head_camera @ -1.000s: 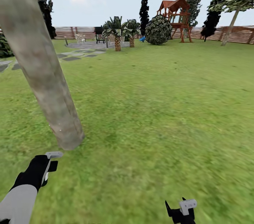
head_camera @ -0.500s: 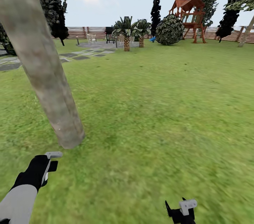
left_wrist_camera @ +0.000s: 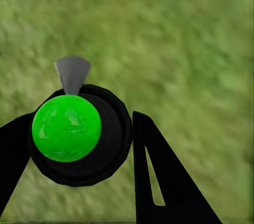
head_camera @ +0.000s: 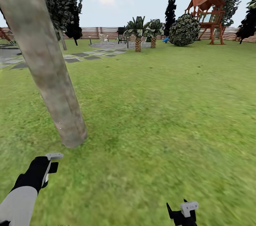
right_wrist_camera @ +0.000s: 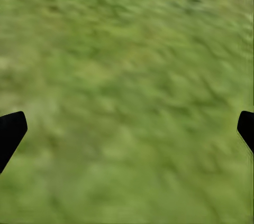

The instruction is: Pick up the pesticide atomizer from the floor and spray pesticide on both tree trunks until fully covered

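Left gripper (left_wrist_camera: pixel 79 145) clamps the pesticide atomizer (left_wrist_camera: pixel 71 129); right gripper (right_wrist_camera: pixel 127 129) gapes empty. Nozzle faces grass (head_camera: pixel 160 112), so spray could miss the tree trunk (head_camera: pixel 49 73).

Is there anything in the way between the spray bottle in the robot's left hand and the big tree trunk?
Nothing visible. The left gripper holds the atomizer, and just grass lies between it and the base of the tree trunk right ahead. The right gripper sits far off to the side, open over grass.
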Robot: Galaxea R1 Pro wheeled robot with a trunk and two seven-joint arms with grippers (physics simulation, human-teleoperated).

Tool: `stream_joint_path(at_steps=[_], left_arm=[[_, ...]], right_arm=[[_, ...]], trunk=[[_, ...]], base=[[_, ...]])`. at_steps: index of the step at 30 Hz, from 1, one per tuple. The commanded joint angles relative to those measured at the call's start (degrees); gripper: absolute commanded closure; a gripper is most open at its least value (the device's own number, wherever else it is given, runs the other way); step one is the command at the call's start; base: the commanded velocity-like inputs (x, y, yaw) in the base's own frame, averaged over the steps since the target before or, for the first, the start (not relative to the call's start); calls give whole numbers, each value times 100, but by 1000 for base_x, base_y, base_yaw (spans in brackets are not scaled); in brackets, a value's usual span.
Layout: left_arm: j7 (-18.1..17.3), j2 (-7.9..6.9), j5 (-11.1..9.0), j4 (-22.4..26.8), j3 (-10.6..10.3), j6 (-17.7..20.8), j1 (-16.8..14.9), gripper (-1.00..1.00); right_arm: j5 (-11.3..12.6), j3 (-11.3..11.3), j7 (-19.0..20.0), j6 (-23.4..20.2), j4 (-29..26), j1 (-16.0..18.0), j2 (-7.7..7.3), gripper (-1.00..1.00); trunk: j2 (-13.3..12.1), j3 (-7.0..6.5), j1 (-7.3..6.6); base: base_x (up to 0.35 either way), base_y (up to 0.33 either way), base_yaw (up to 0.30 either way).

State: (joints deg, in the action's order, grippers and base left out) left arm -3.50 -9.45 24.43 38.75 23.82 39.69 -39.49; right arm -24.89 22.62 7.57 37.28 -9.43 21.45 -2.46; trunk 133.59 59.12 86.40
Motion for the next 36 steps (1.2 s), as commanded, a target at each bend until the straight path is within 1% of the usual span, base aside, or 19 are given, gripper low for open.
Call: stream_joint_path(at_steps=[1, 6, 8, 9, 10, 13, 15, 19, 21, 24, 27, 32, 33, 35, 36], left_arm=[[-37, 5, 53, 8, 18, 21, -6, 100], [-37, 5, 53, 10, 26, 21, -6, 100], [-42, 11, 17, 10, 27, 21, -6, 100], [-44, 12, -69, 10, 25, 21, -6, 100], [-44, 17, -214, 10, 26, 20, -6, 100], [-62, 21, -494, 10, -2, -2, -6, 100], [-67, 25, -558, 15, -23, -10, -20, 100], [-68, 32, -579, 12, -52, 13, -95, 100], [-64, 11, -569, 9, -174, 57, -232, 100], [-63, -56, -546, 40, -255, 75, -372, 100], [-64, -90, -547, 92, -276, 74, -366, 100], [-63, -16, -553, 99, -284, 80, -354, 100], [-64, -12, -553, 98, -306, 83, -355, 100], [-66, -16, -554, 95, -422, 89, -360, 100], [-69, -47, -554, 92, -469, 93, -364, 100]], right_arm=[[-8, 50, 52, 16, 2, 1, 0, -100], [-8, 50, 52, 16, 2, 1, 0, -100], [-8, 50, 52, 16, -1, 0, -1, -100], [-8, 51, 52, 16, -4, 0, -5, -100], [-3, 55, 52, 16, -7, 2, -7, -100], [0, 58, 52, 16, -14, 1, -14, -100], [2, 58, 52, 16, -15, 0, -16, -100], [7, 58, 52, 16, -15, 0, -16, -100], [7, 58, 52, 16, -15, 0, -17, -100], [7, 58, 52, 16, -15, 0, -17, -100], [2, 58, 52, 16, -15, 1, -17, -100], [1, 58, 52, 16, -15, 0, -17, -100], [1, 58, 52, 16, -15, 0, -17, -100], [1, 58, 52, 16, -15, 0, -16, -100], [1, 58, 52, 16, -15, 2, -16, -100]], trunk=[[2, 5, 0], [2, 5, 0], [2, 5, 0], [2, 5, 0], [2, 5, 0], [2, 5, 0], [2, 5, 0], [2, 5, 0], [2, 5, 0], [2, 5, 0], [2, 5, 0], [2, 5, 0], [2, 5, 0], [2, 5, 0], [2, 5, 0]], base=[[128, -269, 276], [148, -269, 276], [132, -257, 276], [66, -137, 276], [34, -70, 253], [14, -29, 115], [3, -7, 28], [1, -2, 6], [0, 0, 0], [0, 0, 0], [13, 0, 0], [256, 0, 0], [325, 0, 0], [333, 0, 0], [299, 0, 0]])
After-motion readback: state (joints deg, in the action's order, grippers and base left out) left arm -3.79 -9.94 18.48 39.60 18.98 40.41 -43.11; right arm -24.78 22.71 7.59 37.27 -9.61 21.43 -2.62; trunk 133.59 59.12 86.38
